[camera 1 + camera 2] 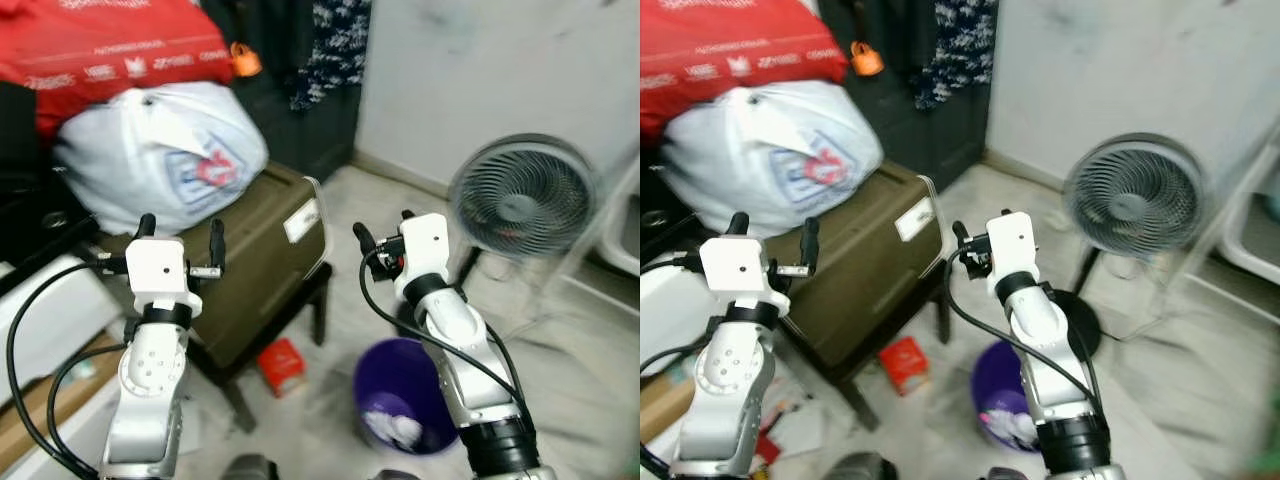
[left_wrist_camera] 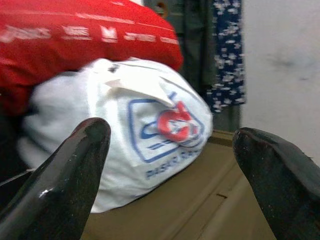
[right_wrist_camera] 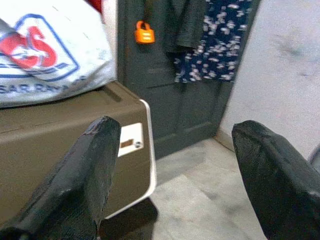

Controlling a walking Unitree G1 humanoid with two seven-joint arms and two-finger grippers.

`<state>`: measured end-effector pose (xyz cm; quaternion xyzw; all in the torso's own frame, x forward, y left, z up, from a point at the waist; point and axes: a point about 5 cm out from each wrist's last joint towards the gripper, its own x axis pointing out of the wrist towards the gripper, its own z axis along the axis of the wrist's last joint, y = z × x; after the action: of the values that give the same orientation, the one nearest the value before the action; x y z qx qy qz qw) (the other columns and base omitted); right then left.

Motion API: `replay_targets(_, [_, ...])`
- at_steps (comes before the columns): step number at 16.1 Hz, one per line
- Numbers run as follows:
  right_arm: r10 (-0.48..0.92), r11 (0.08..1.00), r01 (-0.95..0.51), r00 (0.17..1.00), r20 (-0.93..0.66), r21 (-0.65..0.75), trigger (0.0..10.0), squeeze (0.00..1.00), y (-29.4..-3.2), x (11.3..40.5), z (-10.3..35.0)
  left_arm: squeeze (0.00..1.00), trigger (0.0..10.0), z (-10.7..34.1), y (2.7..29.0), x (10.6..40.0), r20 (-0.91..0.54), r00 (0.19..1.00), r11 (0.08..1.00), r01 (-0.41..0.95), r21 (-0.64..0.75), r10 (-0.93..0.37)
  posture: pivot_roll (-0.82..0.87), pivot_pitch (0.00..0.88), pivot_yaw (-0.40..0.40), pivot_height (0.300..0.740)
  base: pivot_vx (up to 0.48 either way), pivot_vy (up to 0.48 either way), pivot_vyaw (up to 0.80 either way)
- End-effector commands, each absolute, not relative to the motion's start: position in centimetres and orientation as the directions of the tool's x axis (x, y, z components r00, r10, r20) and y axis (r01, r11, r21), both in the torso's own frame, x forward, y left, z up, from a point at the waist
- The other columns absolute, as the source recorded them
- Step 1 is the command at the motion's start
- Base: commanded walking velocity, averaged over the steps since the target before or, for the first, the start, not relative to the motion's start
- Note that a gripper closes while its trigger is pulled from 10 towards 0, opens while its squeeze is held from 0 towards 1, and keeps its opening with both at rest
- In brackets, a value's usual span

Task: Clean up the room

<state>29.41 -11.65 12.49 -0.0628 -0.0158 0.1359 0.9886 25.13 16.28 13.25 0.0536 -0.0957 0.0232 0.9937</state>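
Pale tiled floor (image 1: pixel 560 350), scuffed. On it: purple bin (image 1: pixel 400 390) with white scraps inside, red carton (image 1: pixel 281 366) just beside the dark table (image 1: pixel 300 305) leg, standing fan (image 1: pixel 522 200) by the wall on its round black base. Table carries an olive-brown case (image 1: pixel 262 255) with a white label on its end. White printed bag (image 1: pixel 165 150) lies on the case; red bag (image 1: pixel 110 50) rests above it, touching
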Motion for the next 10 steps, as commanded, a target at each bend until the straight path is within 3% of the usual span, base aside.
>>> replay_targets(1, [0.271,0.955,-0.265,0.962,0.031,-0.134,10.0,0.00,-11.71,29.55,12.91,0.00,10.0,13.17,16.12,25.16,0.187,0.982,0.992,-0.052,0.117,0.030,-0.09,0.000,0.020,0.740,0.000,0.000,0.80])
replay_targets(10, [0.282,0.953,-0.276,0.959,0.036,-0.123,10.0,0.00,-11.23,29.76,12.94,0.00,10.0,12.64,16.40,25.32,0.156,0.986,0.986,-0.074,0.151,0.050,-0.09,0.000,0.023,0.740,0.000,0.000,0.80])
